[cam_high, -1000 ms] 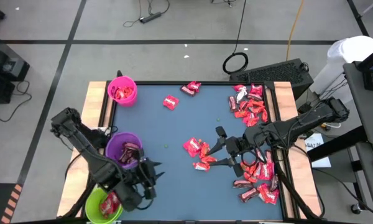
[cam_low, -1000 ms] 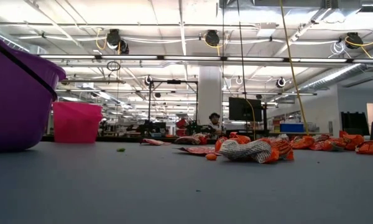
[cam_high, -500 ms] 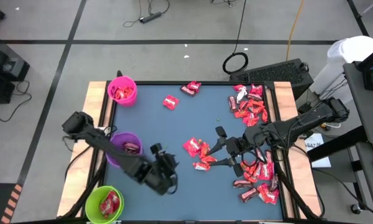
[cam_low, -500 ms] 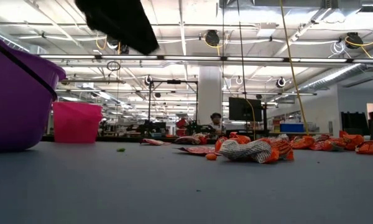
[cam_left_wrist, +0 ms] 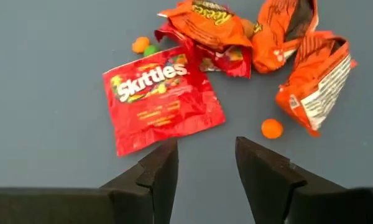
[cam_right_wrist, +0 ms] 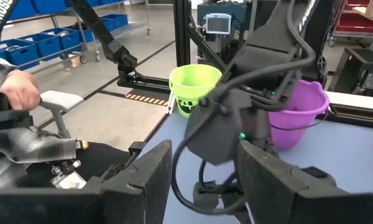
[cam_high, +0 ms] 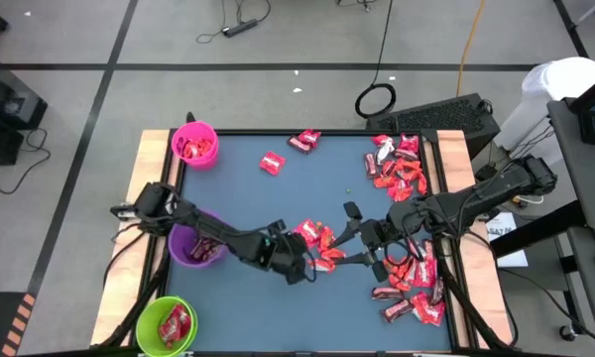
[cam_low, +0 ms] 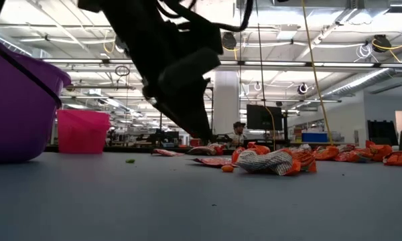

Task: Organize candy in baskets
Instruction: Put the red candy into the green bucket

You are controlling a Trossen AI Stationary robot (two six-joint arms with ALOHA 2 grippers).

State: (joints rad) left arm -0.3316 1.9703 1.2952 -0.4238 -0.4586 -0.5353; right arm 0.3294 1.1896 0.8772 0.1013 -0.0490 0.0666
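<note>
Now the left pincer [cam_left_wrist: 205, 171], empty with fingers parted, hangs over a crinkly red candy [cam_left_wrist: 163, 98] packet mid-worktop, having swung out from the round green basket [cam_high: 165, 324] at the near-left corner. Unmoved, the right pincer [cam_high: 355, 234] waits alongside, parted and empty.

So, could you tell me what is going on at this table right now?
The robot is sorting candy into tubs. The left gripper hovers open and empty over the middle pile, facing a red Skittles packet. The right gripper waits open beside the same pile. The pink tub, purple tub and green tub each hold some candy, but much is loose on the table.
</note>
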